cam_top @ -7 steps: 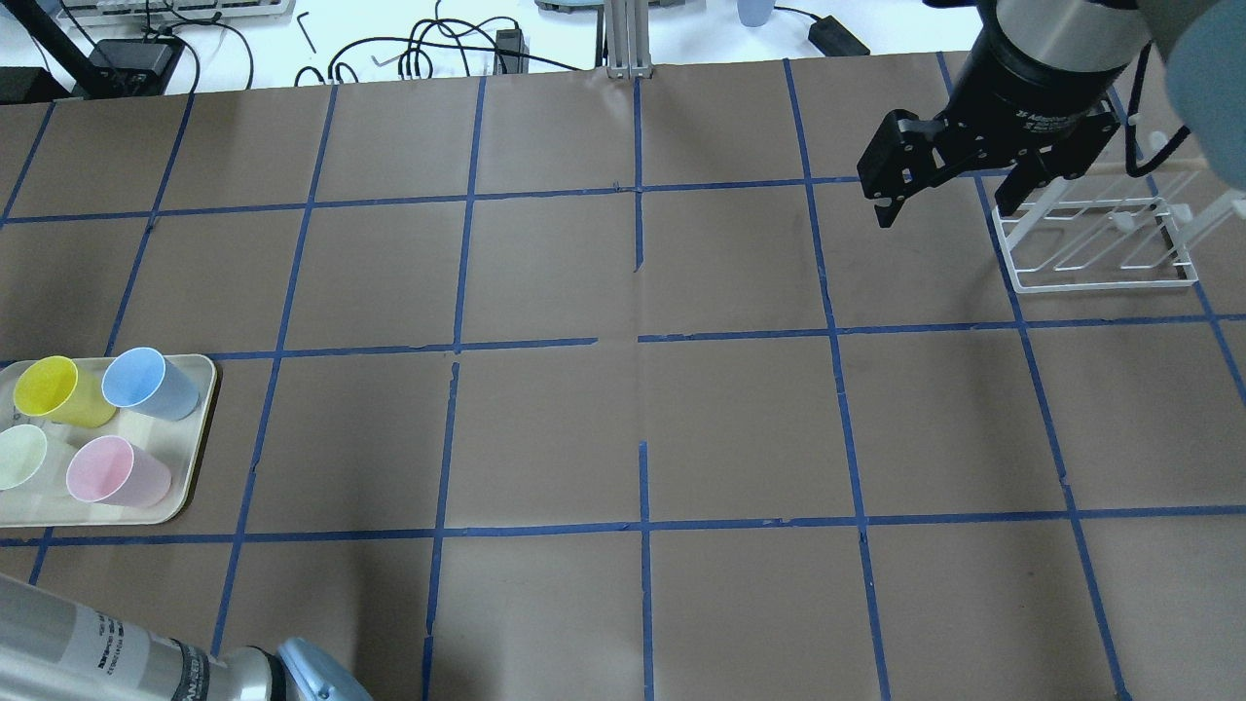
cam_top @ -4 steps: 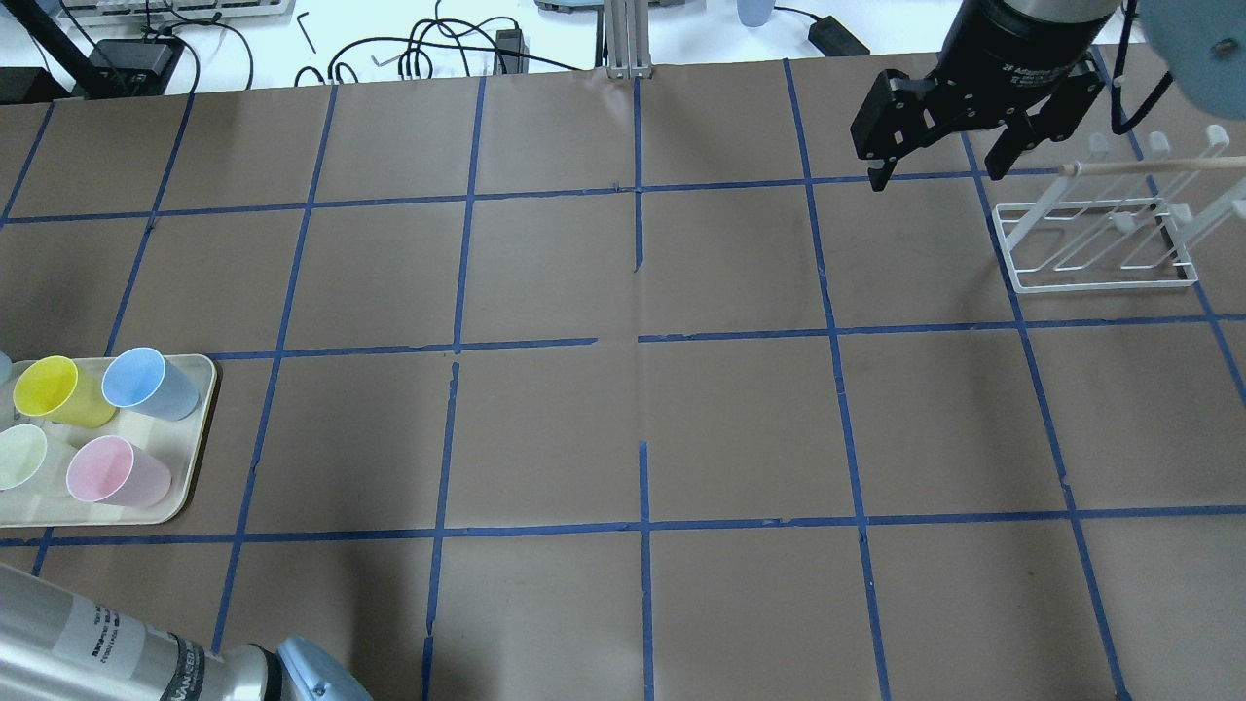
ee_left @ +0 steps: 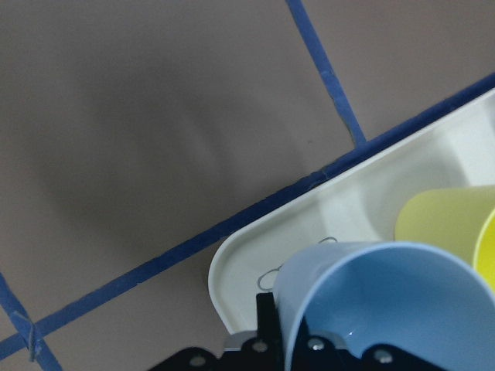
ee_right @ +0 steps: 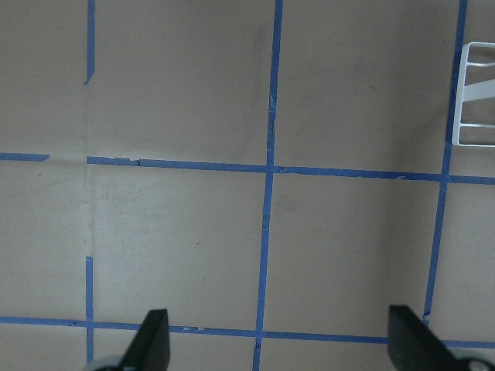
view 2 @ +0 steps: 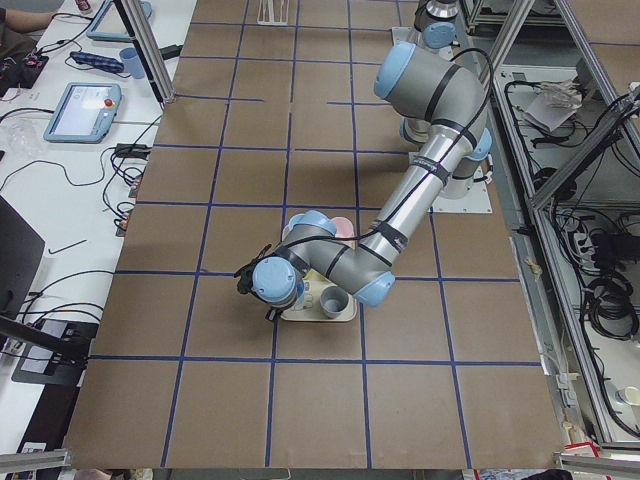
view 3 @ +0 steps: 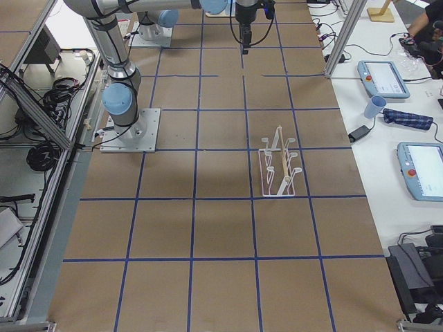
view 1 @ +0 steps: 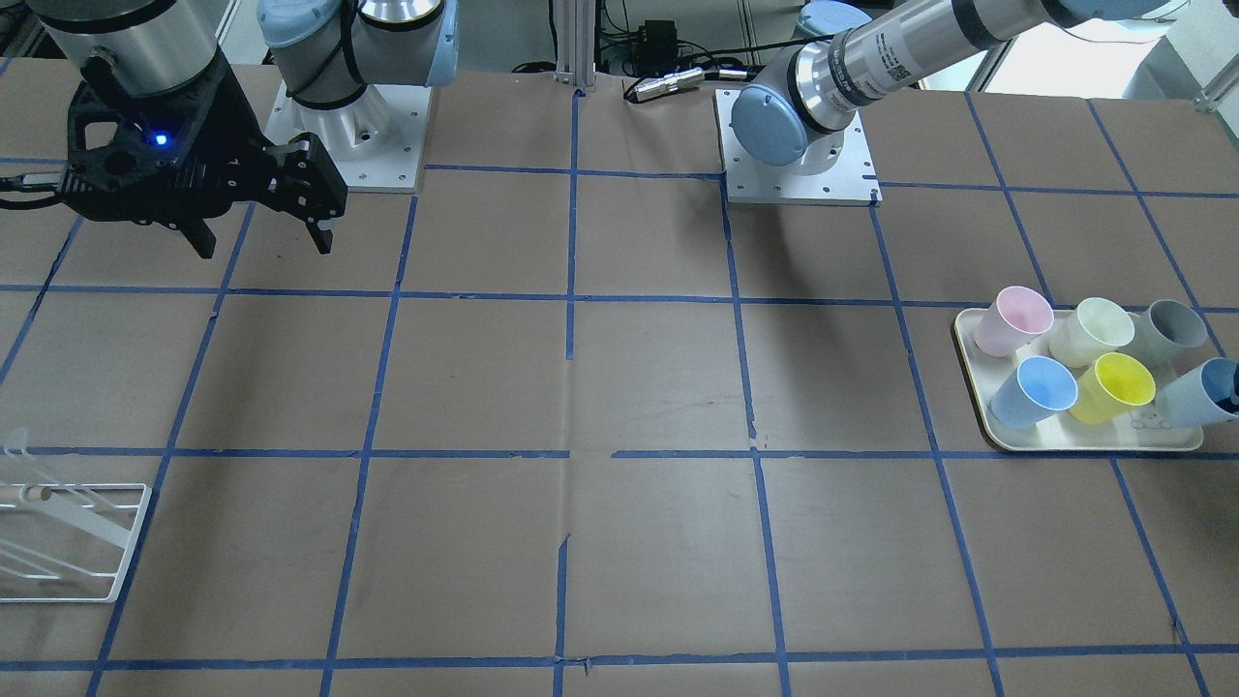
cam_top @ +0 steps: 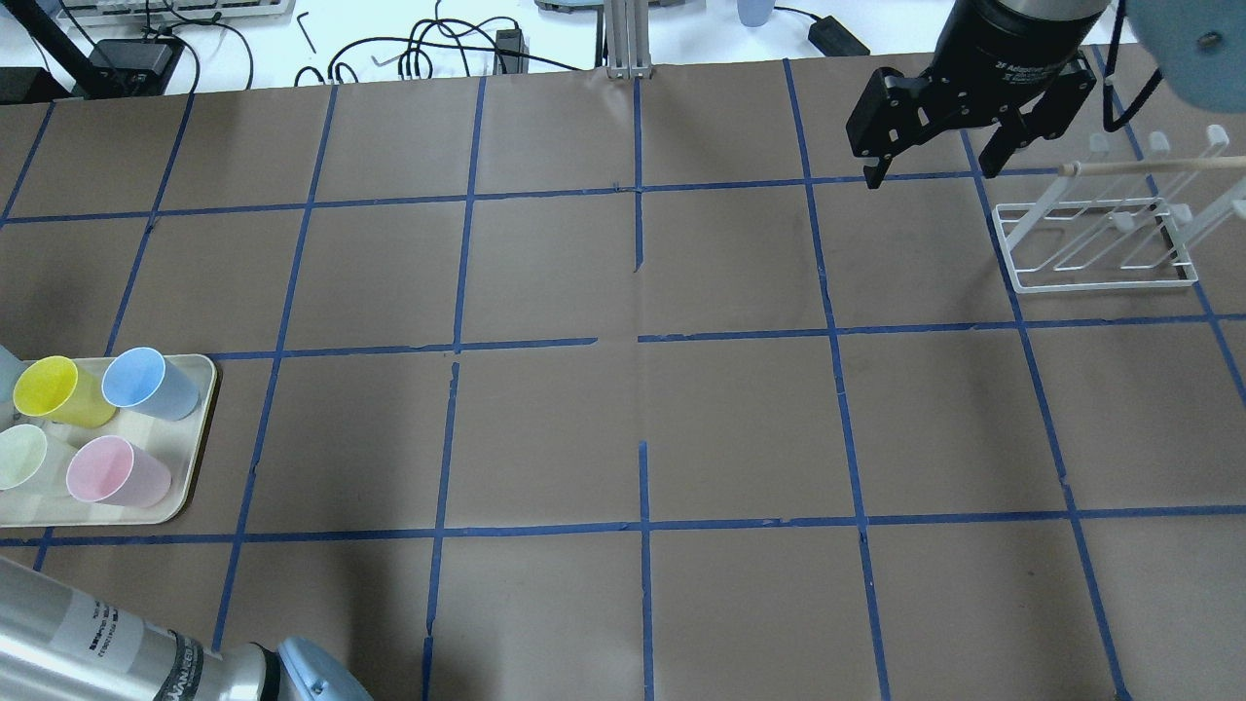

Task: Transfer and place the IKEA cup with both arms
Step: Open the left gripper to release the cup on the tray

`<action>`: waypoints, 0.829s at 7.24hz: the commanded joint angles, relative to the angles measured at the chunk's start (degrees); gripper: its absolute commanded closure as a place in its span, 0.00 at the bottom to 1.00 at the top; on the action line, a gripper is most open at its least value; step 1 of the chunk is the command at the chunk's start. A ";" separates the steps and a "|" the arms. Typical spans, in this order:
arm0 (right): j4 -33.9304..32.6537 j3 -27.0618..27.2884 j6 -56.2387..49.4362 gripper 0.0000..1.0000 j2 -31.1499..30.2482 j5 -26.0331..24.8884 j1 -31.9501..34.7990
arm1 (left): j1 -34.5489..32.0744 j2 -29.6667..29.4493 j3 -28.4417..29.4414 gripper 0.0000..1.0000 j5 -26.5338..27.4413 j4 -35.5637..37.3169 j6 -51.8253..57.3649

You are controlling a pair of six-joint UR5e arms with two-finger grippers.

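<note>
ikea cup (ee_left: 371, 309) lies right at the left gripper (view 2: 248, 284), which is closed on it; the spread right gripper (cam_top: 929, 173) is far off.

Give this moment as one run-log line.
left claw: at IKEA cup, tray end, closed on it | right claw: open, empty, near rack

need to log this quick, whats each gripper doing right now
Left gripper: at the IKEA cup; closed on it.
Right gripper: open, empty.

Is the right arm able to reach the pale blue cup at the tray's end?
Probably not: the right gripper hangs open by the rack, and the IKEA cup is far across the table.
</note>
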 commanded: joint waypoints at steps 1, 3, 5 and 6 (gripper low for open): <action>-0.04 -0.24 0.03 0.00 -0.04 -0.11 0.00 | 0.12 -0.46 -0.27 1.00 0.10 -0.13 0.01; -0.04 -0.42 0.12 0.00 0.05 -0.28 0.09 | 0.91 -0.55 -2.11 1.00 0.10 -0.04 -0.07; -0.04 -0.77 -0.05 0.00 0.31 -0.02 0.09 | 1.00 -0.46 -2.65 0.52 0.01 0.22 -0.07; -0.04 -0.68 -0.05 0.00 0.23 -0.02 0.09 | 1.00 -0.55 -2.65 0.36 0.01 0.22 -0.16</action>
